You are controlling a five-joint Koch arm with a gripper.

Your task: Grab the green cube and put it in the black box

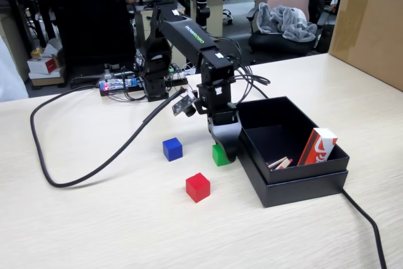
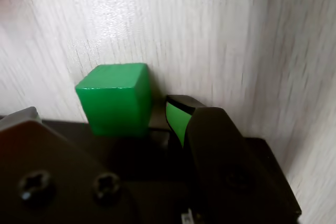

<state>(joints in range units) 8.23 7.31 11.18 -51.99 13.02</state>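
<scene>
The green cube [image 1: 218,155] rests on the pale wooden table just left of the black box [image 1: 296,176]. My gripper [image 1: 225,149] stands low over the cube, its dark jaw covering the cube's right side in the fixed view. In the wrist view the green cube [image 2: 115,98] lies between the two jaws of the gripper [image 2: 102,113]. The right jaw's green-padded fingertip [image 2: 176,119] is a narrow gap away from the cube, and the grey left jaw is further off. The gripper is open around the cube.
A blue cube [image 1: 172,148] and a red cube [image 1: 198,187] lie left of and in front of the green one. The box holds a red-and-white packet [image 1: 317,146] and small sticks [image 1: 279,163]. A black cable [image 1: 75,177] loops at left; a brown carton [image 1: 371,23] stands at back right.
</scene>
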